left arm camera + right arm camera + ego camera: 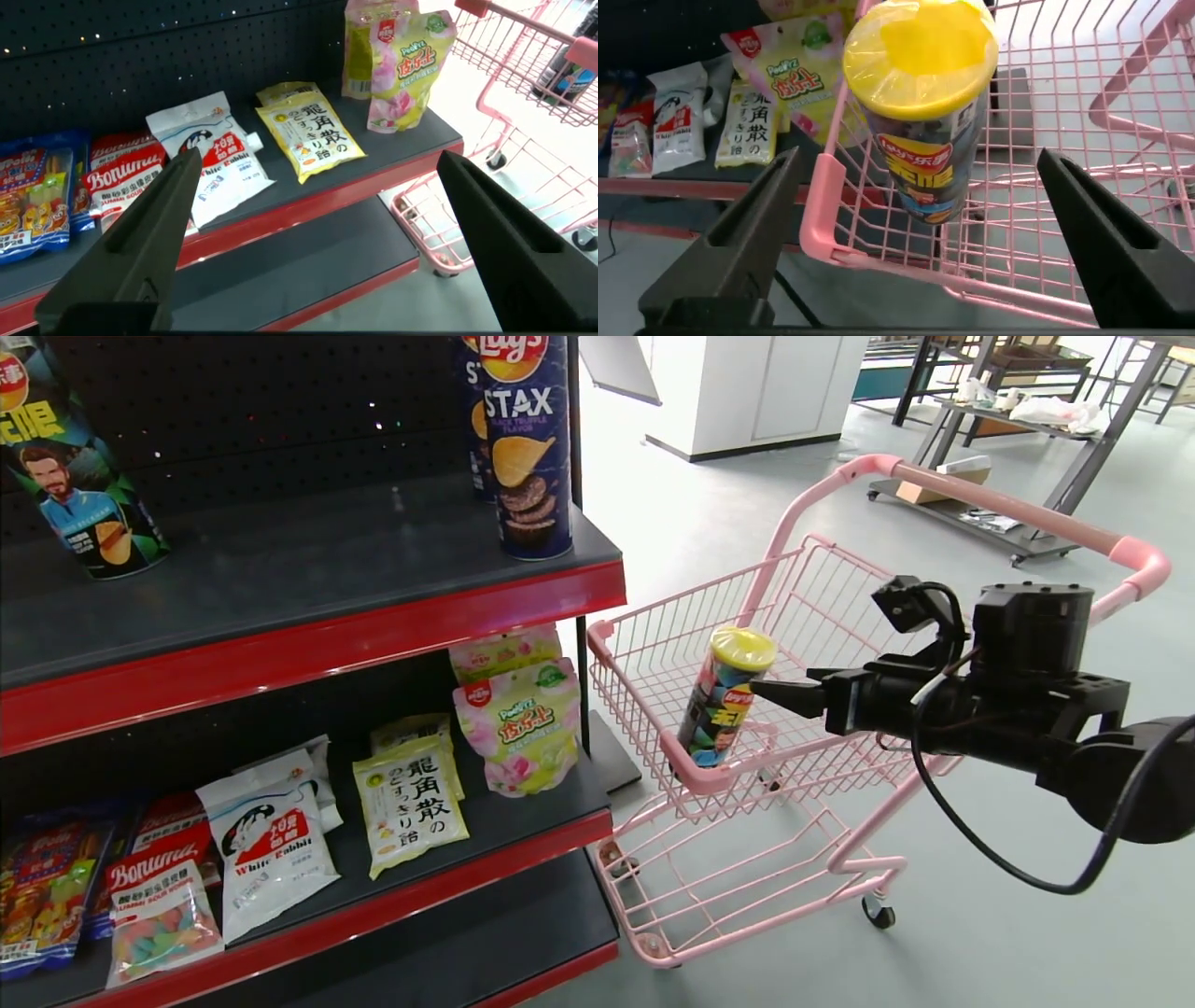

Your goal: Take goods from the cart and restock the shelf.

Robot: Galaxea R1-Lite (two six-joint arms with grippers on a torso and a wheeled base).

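A tall chip can [725,700] with a yellow lid leans upright in the front corner of the pink cart [695,777], next to the shelf. My right gripper [775,689] is above the cart basket, open, its tips just short of the can's side. In the right wrist view the can [920,121] stands centred ahead of the open right gripper [917,159]. My left gripper [320,157] is open and holds nothing, facing the middle shelf board [327,196] with its snack bags.
Chip cans [527,448] [79,485] stand on the upper shelf [308,579], with bare room between them. Snack bags [411,798] cover the middle shelf. The cart handle [1018,509] rises behind my right arm. Open floor lies right of the cart.
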